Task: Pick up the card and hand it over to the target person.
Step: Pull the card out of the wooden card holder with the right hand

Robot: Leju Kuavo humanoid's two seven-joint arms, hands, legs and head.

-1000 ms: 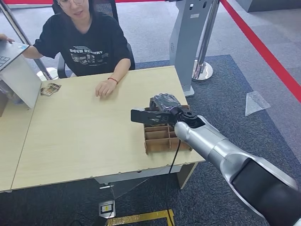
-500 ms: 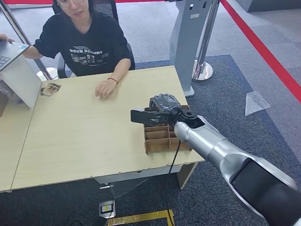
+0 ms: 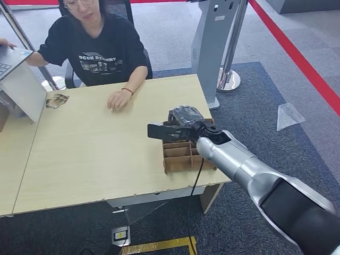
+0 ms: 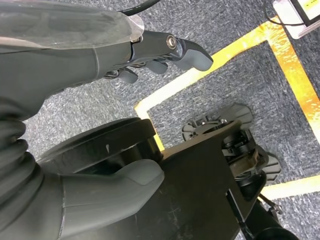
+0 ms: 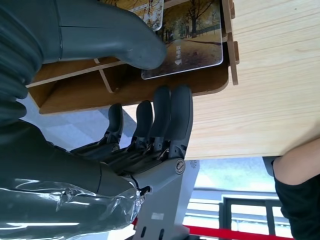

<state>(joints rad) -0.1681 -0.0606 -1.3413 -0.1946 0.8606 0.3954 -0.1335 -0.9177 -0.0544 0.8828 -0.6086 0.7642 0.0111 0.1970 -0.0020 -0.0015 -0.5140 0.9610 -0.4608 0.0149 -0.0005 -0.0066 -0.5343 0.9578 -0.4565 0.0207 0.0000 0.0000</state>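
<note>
A card (image 5: 192, 40) printed with an autumn tree scene stands in a slot of the brown slotted box (image 5: 113, 90), with a second card (image 5: 151, 12) beside it. My right hand (image 5: 151, 85) hovers over that box, thumb across the card's edge, fingers (image 5: 166, 120) past the box's outer wall, holding nothing. In the head view the right hand (image 3: 182, 122) covers the far end of the box (image 3: 184, 156) at the table's right side. The seated person (image 3: 100, 42) rests a hand (image 3: 117, 99) on the table. My left hand (image 4: 113, 125) hangs over the floor, fingers apart and empty.
The light wooden table (image 3: 88, 149) carries a laptop (image 3: 16, 79) and a few loose cards (image 3: 56, 100) at its far left. A grey kiosk stand (image 3: 212, 48) rises behind the table's right corner. A red line (image 3: 296, 53) crosses the carpet.
</note>
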